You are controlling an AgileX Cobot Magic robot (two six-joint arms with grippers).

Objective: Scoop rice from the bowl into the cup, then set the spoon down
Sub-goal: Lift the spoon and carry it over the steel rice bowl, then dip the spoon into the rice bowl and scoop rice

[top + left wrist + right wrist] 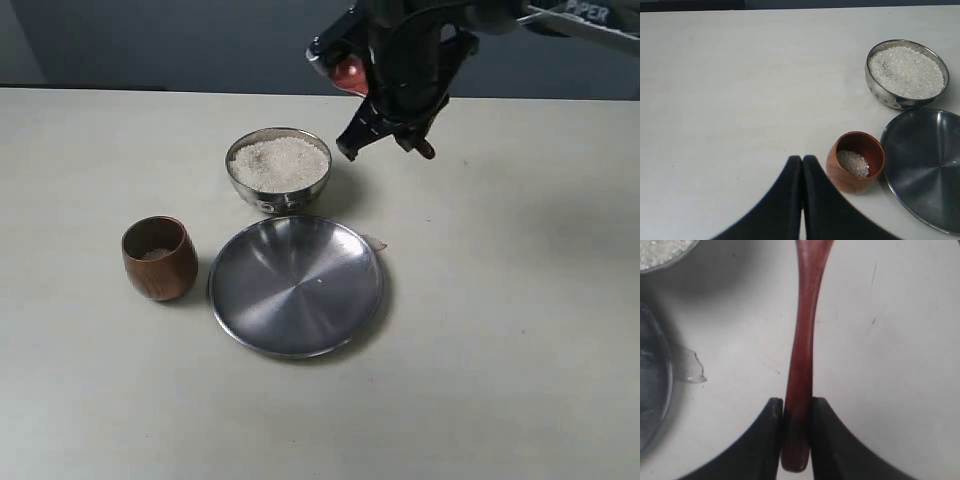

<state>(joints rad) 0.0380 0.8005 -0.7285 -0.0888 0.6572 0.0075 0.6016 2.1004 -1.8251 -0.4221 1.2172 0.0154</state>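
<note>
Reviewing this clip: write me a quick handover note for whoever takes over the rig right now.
Left tool: shut, holding nothing, above the table near the cup.
Right tool: shut on the spoon handle, raised off the table beside the bowl.
The bowl is full of rice. The cup holds only a little. The plate lies beside the cup.
Done: some rice is in the cup.
Left: any further scoops, then set the spoon down.
</note>
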